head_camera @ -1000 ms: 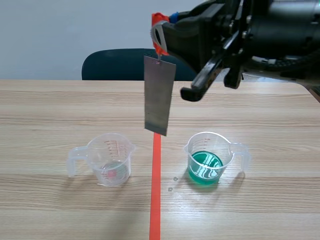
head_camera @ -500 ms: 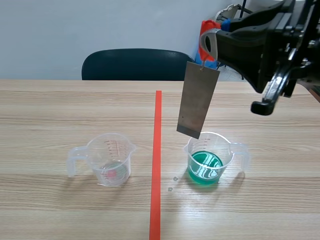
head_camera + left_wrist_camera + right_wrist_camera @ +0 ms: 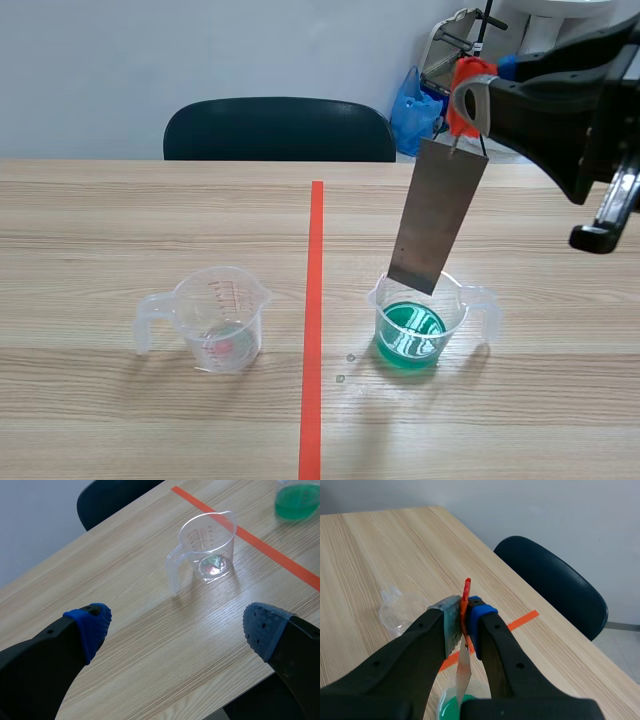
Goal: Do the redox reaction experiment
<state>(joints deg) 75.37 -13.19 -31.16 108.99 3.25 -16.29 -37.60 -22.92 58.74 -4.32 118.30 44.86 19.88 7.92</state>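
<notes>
Scene view: plate (image 3: 438,218) hangs below R gripper (image 3: 468,98), above green-liquid cup (image 3: 412,330).

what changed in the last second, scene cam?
The right claw, shut on the orange clip of the metal plate, carried the plate from over the tape line toward the robot's right. It now hangs above the green-liquid cup, lower edge near its rim. Grip unchanged. That cup and the clear cup stayed put.
</notes>
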